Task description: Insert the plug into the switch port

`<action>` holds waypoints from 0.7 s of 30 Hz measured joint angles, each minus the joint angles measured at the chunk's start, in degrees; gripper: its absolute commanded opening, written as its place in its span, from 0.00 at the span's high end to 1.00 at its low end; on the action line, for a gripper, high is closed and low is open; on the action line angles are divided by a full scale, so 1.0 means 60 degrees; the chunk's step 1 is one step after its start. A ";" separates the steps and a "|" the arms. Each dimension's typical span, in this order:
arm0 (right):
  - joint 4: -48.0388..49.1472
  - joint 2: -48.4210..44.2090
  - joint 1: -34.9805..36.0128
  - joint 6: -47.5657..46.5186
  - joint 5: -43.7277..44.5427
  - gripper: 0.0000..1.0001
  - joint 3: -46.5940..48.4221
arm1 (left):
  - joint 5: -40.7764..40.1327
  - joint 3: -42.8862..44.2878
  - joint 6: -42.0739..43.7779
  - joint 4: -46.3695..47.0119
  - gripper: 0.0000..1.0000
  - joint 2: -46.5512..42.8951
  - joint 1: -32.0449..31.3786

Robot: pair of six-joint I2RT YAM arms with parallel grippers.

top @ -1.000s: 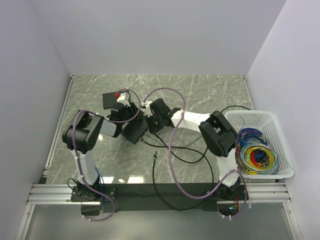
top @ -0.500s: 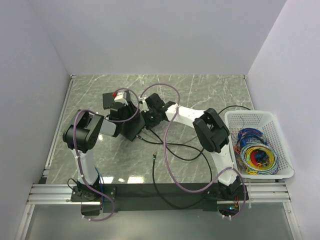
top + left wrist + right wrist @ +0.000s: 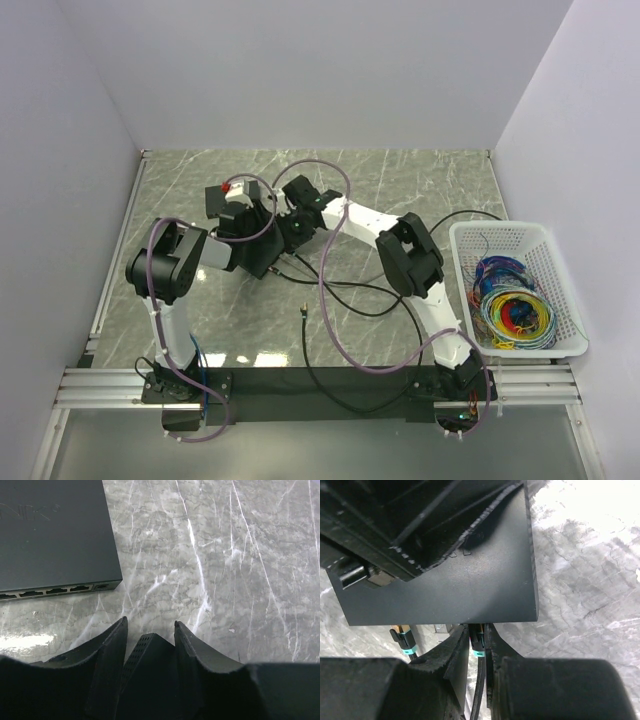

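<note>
Right wrist view: the right tool (image 3: 476, 631) has its fingers pressed together on the small pale gold-tinted plug (image 3: 478, 641), which has a teal band and ends a thin black cable. The plug's tip sits right at the near edge of the flat matte black rectangular switch (image 3: 470, 590); I cannot tell whether it is inside a socket. A second teal-banded connector (image 3: 402, 636) hangs just beside it, to the left. The left tool (image 3: 150, 625) is clamped on the switch, holding it tilted above the grey marble surface (image 3: 225, 580). Another dark flat box with a row of sockets (image 3: 50, 530) lies on the surface, apart from the left tool.
</note>
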 measured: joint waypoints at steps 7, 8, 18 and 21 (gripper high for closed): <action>0.2135 -0.0933 0.0007 -0.0393 0.0171 0.54 -0.1996 | -0.0051 0.0393 -0.0142 -0.1049 0.49 -0.0186 -0.0004; 0.2375 -0.1067 0.0018 -0.0430 0.0204 0.53 -0.2240 | -0.0066 0.0481 -0.0168 -0.1344 0.48 -0.0244 -0.0022; 0.5668 -0.3147 0.0055 -0.0178 0.0809 0.51 -0.4987 | 0.0022 0.1694 -0.0554 -0.4750 0.43 -0.0750 -0.0401; 0.6266 -0.3858 0.0066 -0.0095 0.1002 0.51 -0.5563 | 0.0022 0.2062 -0.0576 -0.5493 0.43 -0.0750 -0.0368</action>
